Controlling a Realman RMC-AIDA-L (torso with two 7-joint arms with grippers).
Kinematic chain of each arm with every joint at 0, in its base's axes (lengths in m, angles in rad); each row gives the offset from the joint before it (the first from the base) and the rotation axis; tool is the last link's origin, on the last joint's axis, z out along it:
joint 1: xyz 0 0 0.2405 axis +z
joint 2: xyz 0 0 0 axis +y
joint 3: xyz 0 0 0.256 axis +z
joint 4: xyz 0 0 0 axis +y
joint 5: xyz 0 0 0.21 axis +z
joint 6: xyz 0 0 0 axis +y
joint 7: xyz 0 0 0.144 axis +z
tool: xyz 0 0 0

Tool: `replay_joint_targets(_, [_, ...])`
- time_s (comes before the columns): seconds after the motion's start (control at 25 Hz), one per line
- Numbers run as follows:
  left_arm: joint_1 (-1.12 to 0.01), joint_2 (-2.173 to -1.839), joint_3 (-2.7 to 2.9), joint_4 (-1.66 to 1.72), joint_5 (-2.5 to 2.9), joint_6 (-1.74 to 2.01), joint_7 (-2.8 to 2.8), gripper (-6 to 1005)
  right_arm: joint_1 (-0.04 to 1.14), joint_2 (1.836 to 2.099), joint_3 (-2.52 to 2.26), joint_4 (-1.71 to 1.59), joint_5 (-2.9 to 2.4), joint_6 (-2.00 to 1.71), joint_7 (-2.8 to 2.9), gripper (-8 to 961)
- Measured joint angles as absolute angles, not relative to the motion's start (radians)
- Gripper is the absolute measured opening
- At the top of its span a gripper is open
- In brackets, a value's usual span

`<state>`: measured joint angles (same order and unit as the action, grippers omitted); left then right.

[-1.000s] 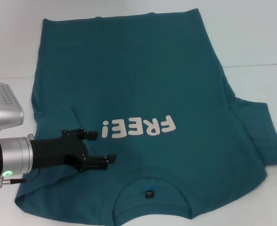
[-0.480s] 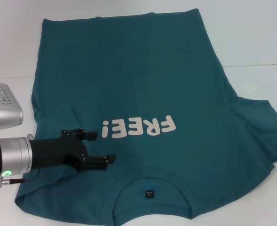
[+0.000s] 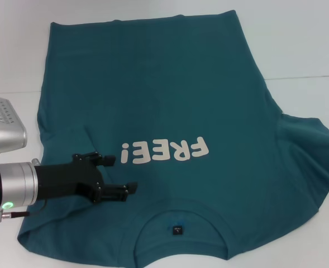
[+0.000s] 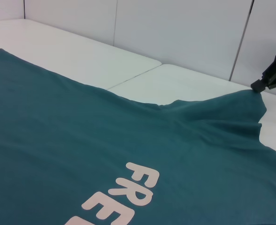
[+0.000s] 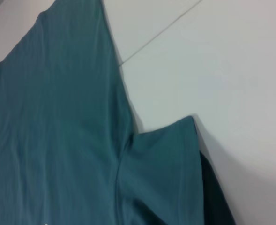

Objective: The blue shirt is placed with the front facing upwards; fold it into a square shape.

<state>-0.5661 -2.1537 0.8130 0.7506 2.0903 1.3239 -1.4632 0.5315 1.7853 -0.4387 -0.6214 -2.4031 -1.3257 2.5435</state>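
The blue shirt (image 3: 170, 106) lies front-up across the white table (image 3: 298, 44), collar at the near edge. The left gripper (image 3: 124, 173) reaches in level from the left edge, jaws parted over the near-left shoulder beside the lettering. The right gripper (image 4: 273, 77) (seen only from the left wrist) pinches the right sleeve tip, holding it a little off the table.
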Motion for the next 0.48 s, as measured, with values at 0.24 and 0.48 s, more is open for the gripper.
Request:
replay_joint_targets(0.24, [-0.566,-2.154,0.813,0.754,2.092,1.324,-1.467,936,0.534,1.768,-0.432,-0.639,-2.378,-1.35,2.544,6])
replay_joint_targets(0.48, [-0.567,-2.154,0.813,0.754,2.09,1.325,-1.465,936,0.535,1.767,-0.406,-0.697,-2.357,-1.414,2.556,7])
